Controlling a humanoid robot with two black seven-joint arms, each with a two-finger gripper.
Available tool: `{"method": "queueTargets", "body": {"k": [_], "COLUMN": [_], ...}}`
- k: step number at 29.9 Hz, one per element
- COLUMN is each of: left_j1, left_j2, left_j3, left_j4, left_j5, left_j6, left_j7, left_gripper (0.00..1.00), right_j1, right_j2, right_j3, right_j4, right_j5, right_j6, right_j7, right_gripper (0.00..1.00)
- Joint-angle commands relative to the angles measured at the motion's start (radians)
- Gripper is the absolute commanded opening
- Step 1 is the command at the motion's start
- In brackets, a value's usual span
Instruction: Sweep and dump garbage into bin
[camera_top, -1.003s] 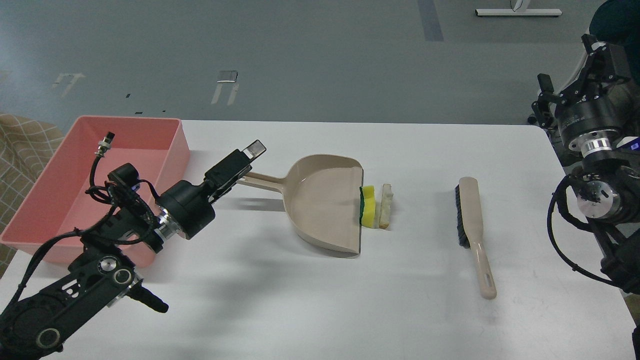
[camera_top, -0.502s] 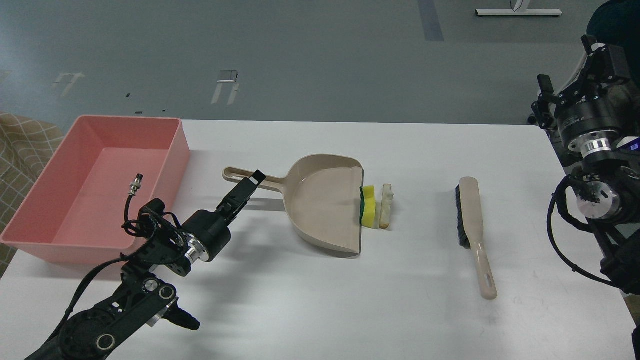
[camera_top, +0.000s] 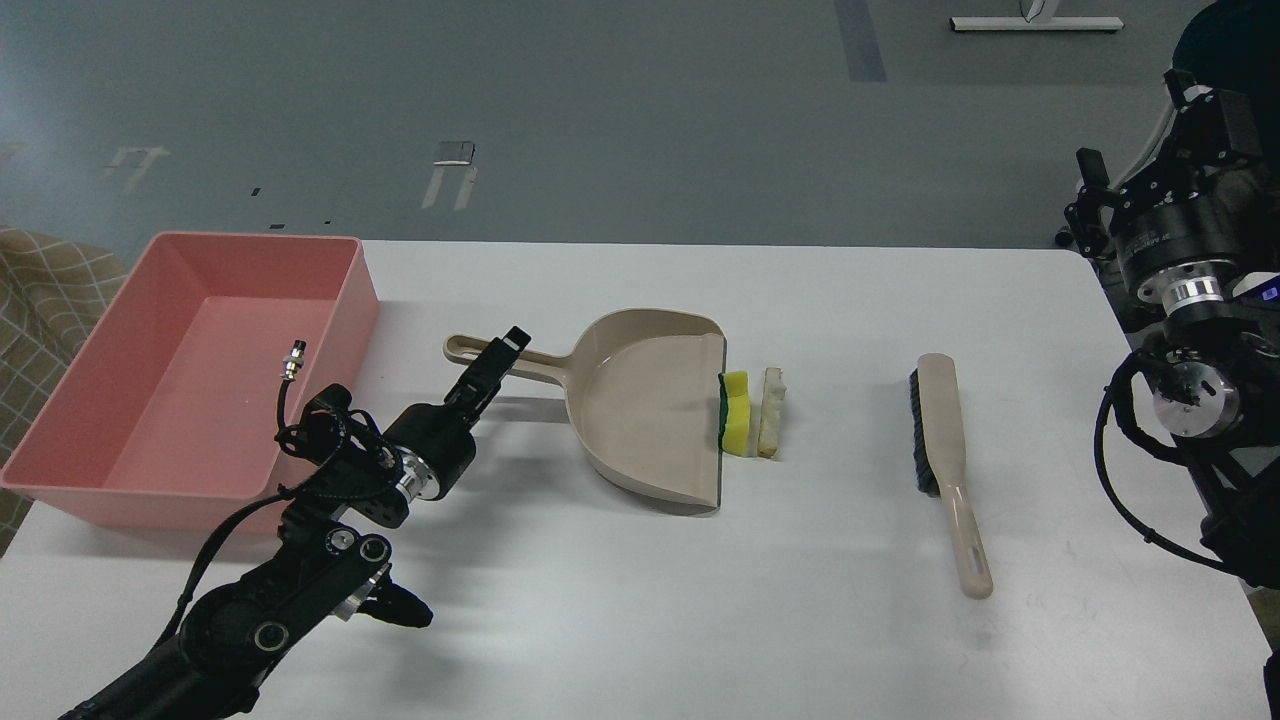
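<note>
The bin (camera_top: 195, 375) is set at the table's (camera_top: 640, 620) far left. The dustpan (camera_top: 645, 400) lies right of it, handle toward the bin. The sponge (camera_top: 735, 413) is placed at the dustpan's open right edge, touching it; the slice (camera_top: 771, 412) lies against the sponge's right. The brush (camera_top: 945, 460) is laid well apart, further right.

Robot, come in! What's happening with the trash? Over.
Left gripper at dustpan handle, grip unclear. Right gripper raised, idle. Sponge and slice unswept. Pink bin empty.
</note>
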Motion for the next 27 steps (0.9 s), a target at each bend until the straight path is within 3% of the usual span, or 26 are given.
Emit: {"method": "queueTargets", "body": {"k": [1, 2, 3, 6, 10, 11, 12, 16, 27], "left_j1": [-0.022, -0.022, -0.023, -0.022, -0.020, -0.020, -0.020, -0.020, -0.023], "left_j2": [-0.008, -0.008, -0.008, -0.009, -0.011, -0.011, -0.011, -0.011, -0.009], "left_j3": [0.002, 0.002, 0.002, 0.002, 0.002, 0.002, 0.003, 0.003, 0.000], "left_j4": [0.012, 0.015, 0.020, 0.024, 0.031, 0.032, 0.032, 0.032, 0.017], "left_j5": [-0.001, -0.001, -0.001, -0.001, -0.001, -0.001, -0.001, 0.000, -0.006], "left_j6": [0.003, 0.003, 0.002, 0.003, 0.003, 0.003, 0.003, 0.003, -0.003], "left_j7": [-0.001, -0.001, -0.001, -0.001, 0.001, 0.001, 0.001, 0.004, 0.006], "left_gripper": [0.86, 0.81, 0.69, 0.53, 0.47, 0.38, 0.23, 0.00, 0.00], "right_j1": [-0.001, -0.001, -0.001, 0.000, 0.002, 0.002, 0.002, 0.002, 0.003], "right_j2": [0.001, -0.001, -0.001, -0.001, -0.001, -0.001, -0.001, -0.001, 0.001], "right_j3": [0.000, 0.000, 0.000, 0.000, 0.000, 0.000, 0.000, 0.000, 0.000], "right_j4": [0.000, 0.000, 0.000, 0.000, 0.000, 0.000, 0.000, 0.000, 0.003], "right_j5": [0.000, 0.000, 0.000, 0.000, 0.000, 0.000, 0.000, 0.000, 0.000], "right_j6": [0.000, 0.000, 0.000, 0.000, 0.000, 0.000, 0.000, 0.000, 0.000], "right_j7": [0.000, 0.000, 0.000, 0.000, 0.000, 0.000, 0.000, 0.000, 0.000], "right_gripper": [1.00, 1.00, 1.00, 1.00, 1.00, 1.00, 1.00, 1.00, 1.00]}}
